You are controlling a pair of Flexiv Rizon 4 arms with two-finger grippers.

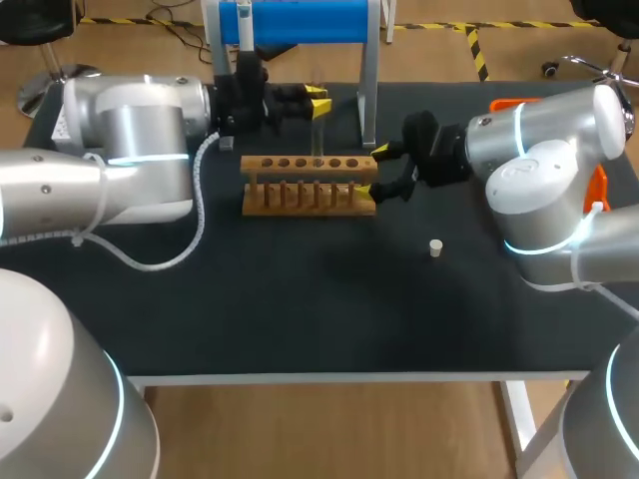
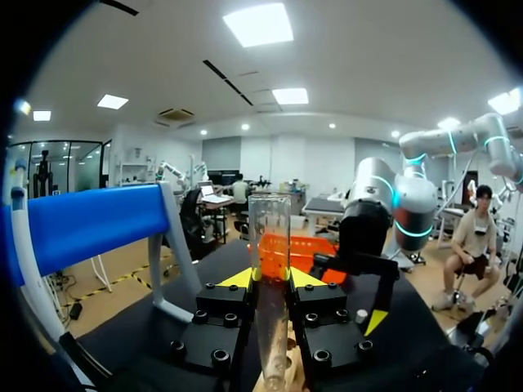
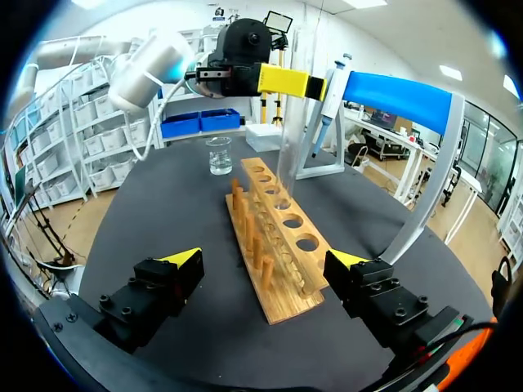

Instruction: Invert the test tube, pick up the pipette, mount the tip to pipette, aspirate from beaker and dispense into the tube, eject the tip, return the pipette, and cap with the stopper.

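The left tool [image 2: 270,279] is closed on the clear glass test tube [image 2: 269,237], one yellow tip pressing each side a little above its middle. It holds the tube upright directly over the light wooden rack [image 1: 300,163] with its row of round holes. The flat-rimmed end seems to point up and the rounded end down toward one of the middle holes. Whether the rounded end has already entered the hole I cannot tell. The step in hand looks like seating the righted tube, so the tube should stay plumb and go straight down the hole's axis, because any tilt would catch the glass on the wooden edge. The grip should loosen only once the rounded end rests in the rack's lower board, and the fingers should then back off sideways without brushing the rim. The right tool [image 3: 265,260] stands wide open at the rack's end. That end lies between its fingers with a gap on each side, so it is holding nothing. Closing it gently there could steady the rack during the insertion. The small white stopper [image 1: 435,246] sits on the black counter [image 1: 300,299], off the rack's end on the right tool's side. The white pipette [image 3: 327,86] hangs from the blue-barred stand behind the rack, and the small glass beaker [image 3: 218,155] stands beyond the rack's far end.
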